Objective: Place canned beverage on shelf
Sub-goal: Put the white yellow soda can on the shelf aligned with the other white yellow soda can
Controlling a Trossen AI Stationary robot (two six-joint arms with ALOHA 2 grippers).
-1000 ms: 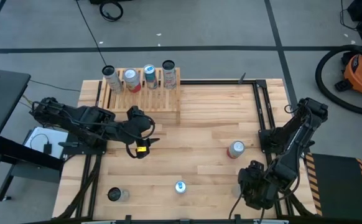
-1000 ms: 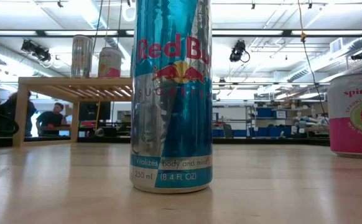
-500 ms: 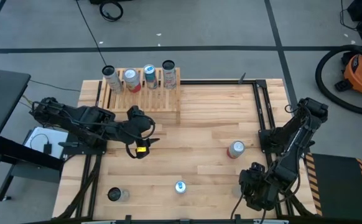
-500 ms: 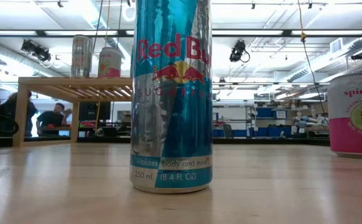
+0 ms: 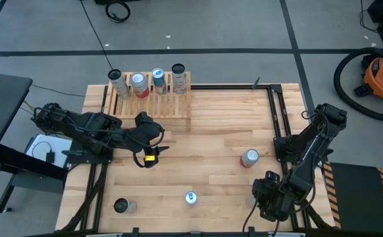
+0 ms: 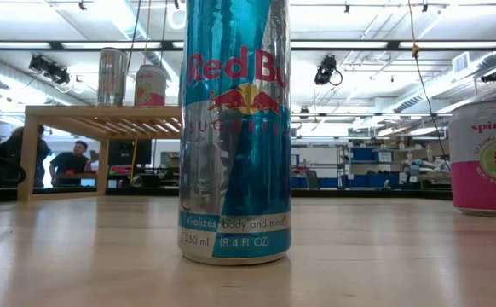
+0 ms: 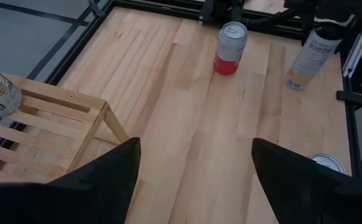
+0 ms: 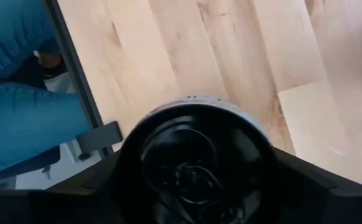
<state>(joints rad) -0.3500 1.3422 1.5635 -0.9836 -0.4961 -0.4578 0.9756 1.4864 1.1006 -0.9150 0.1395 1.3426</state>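
Observation:
At the table's near right corner my right gripper (image 5: 270,197) comes down over a white can with a yellow foot (image 7: 310,53) and a black top (image 8: 196,162), and is closing on it. My left gripper (image 5: 149,157) hangs open over the table's left middle, near the shelf (image 5: 153,100), and holds nothing. The shelf stands at the far left with several cans upright on its slats. A red can (image 5: 249,158), a blue can (image 5: 190,197) and a dark-topped can (image 5: 121,206) stand on the tabletop. My right gripper has the white can's upper wall (image 8: 128,155) between its two fingers (image 8: 103,183), one on each side. The fingers come from above, pointing steeply down. The can stands upright with its foot (image 7: 296,82) on the tabletop.
Black frame rails (image 5: 278,125) run along the table's right and left edges. A person's legs in blue trousers (image 8: 19,93) are just beyond the near right edge. The tabletop between the red can and the shelf (image 7: 38,130) is bare wood. People (image 6: 69,162) sit far behind the shelf.

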